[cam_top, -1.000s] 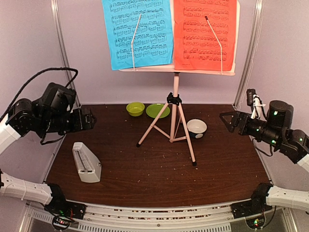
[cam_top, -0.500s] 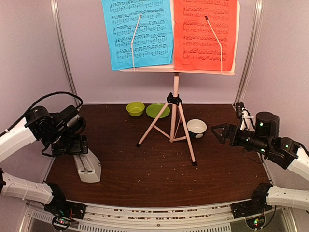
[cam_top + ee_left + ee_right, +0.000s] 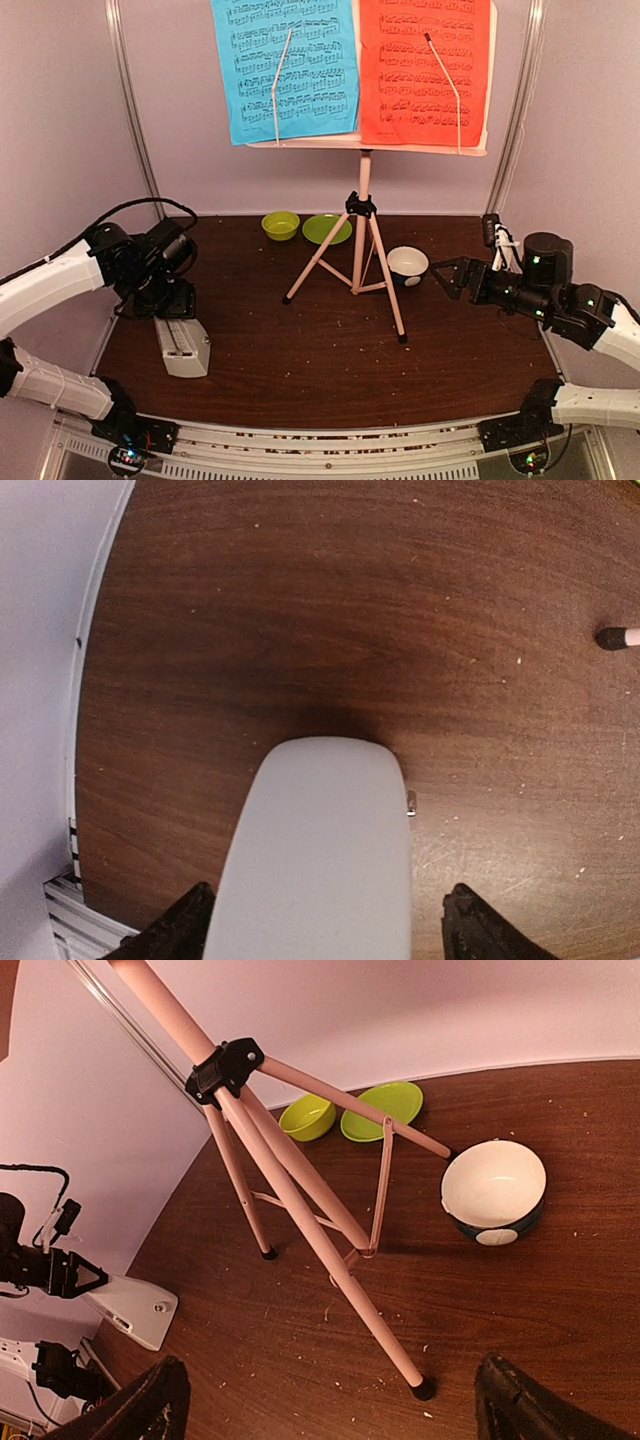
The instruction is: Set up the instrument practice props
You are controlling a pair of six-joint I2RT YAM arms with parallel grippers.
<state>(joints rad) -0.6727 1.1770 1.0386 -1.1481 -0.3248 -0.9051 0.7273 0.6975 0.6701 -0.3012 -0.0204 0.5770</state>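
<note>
The pale pink music stand (image 3: 365, 175) stands on tripod legs mid-table, holding a blue page (image 3: 285, 65) and a red page (image 3: 425, 65). The white pyramid metronome (image 3: 181, 346) stands upright at the left front. My left gripper (image 3: 172, 300) hangs just over it, open. In the left wrist view the metronome (image 3: 320, 840) rises between the fingertips (image 3: 180, 930), with gaps on both sides. My right gripper (image 3: 448, 278) is open and empty, right of the stand's legs (image 3: 300, 1195), pointing at them.
A small white bowl with a dark outside (image 3: 407, 265) sits just right of the tripod, near my right gripper. A green bowl (image 3: 280, 225) and a green plate (image 3: 325, 229) lie behind the stand. Crumbs dot the brown table (image 3: 330, 350).
My left gripper has swung down from beside the wall to just above the metronome. My right gripper has lowered and moved left toward the stand's legs.
</note>
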